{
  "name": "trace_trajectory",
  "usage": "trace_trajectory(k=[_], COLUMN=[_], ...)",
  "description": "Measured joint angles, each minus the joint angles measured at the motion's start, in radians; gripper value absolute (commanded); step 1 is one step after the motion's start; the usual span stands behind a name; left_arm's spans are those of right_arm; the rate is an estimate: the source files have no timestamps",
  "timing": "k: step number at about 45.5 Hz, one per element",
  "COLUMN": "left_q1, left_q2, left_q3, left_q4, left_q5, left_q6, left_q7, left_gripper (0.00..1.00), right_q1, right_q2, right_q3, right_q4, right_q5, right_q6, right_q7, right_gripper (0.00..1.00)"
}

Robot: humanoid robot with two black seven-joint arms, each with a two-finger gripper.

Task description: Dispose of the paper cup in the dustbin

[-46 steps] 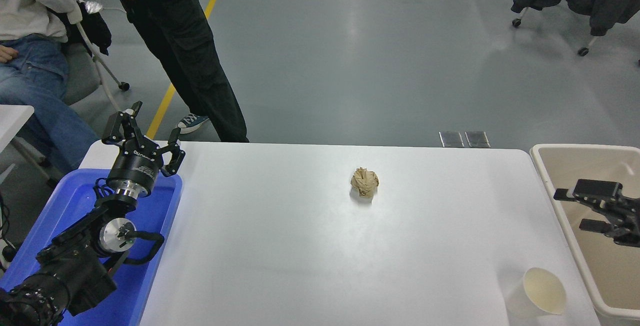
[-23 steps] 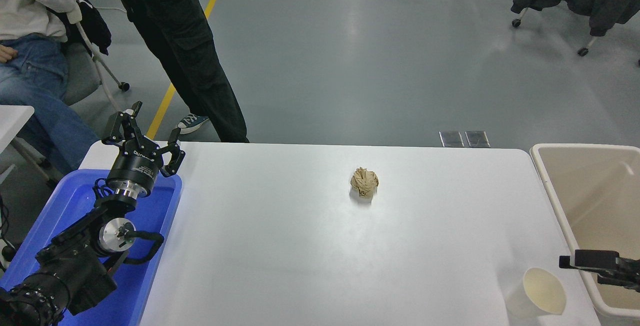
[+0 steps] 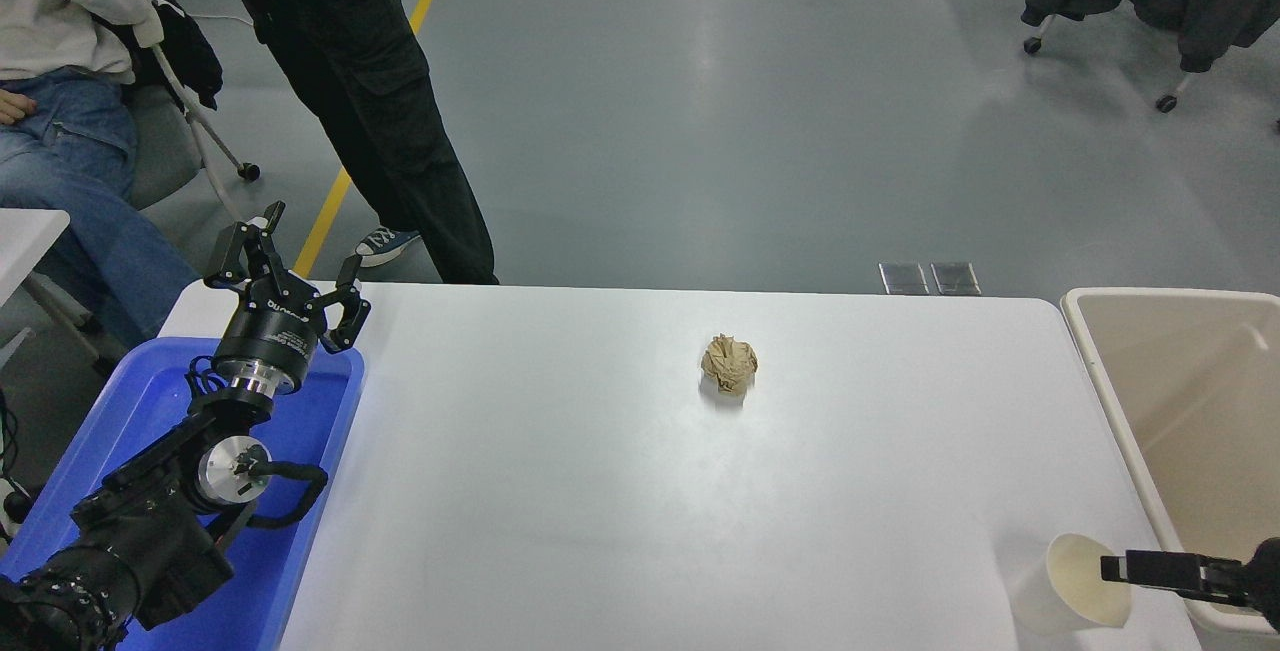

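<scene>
The paper cup (image 3: 1060, 591) lies on its side at the table's near right corner, with its round mouth turned to the right. The beige dustbin (image 3: 1098, 363) stands just off the table's right edge. My right gripper (image 3: 1150, 571) comes in low from the right edge, over the dustbin's near rim. One of its fingers (image 3: 1160, 568) reaches to the cup's mouth, and the other is hidden beneath the first. The jaws look open and hold nothing. My left gripper (image 3: 290, 266) is parked open above the blue tray at the lower left.
A crumpled brown paper ball (image 3: 729, 363) lies at the table's middle. A blue tray (image 3: 330, 411) sits at the left edge under my left arm. One person stands (image 3: 380, 111) and another sits (image 3: 60, 81) at the far left.
My right gripper has come down from over the dustbin's inside and moved left to the cup's mouth. The cup, the paper ball and my left arm have not moved.
</scene>
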Motion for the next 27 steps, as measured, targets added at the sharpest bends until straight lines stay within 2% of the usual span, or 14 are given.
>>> trace_trajectory(k=[10,18,27], left_q1=[0.0,0.0,0.0], left_q2=[0.0,0.0,0.0], left_q3=[0.0,0.0,0.0], left_q4=[0.0,0.0,0.0], left_q5=[0.0,0.0,0.0], left_q6=[0.0,0.0,0.0], left_q7=[0.0,0.0,0.0], left_gripper=[1.0,1.0,1.0], right_q1=[-0.007,-0.01,-0.011], right_q2=[0.048,0.078,0.098], right_q3=[-0.006,-0.027,-0.05], right_q4=[-0.064,-0.111,-0.152], right_q5=[-0.002,-0.003,-0.003], right_q6=[-0.017,-0.025,-0.033], right_q7=[0.014,0.035,0.068], right_gripper=[0.85,0.7,0.64])
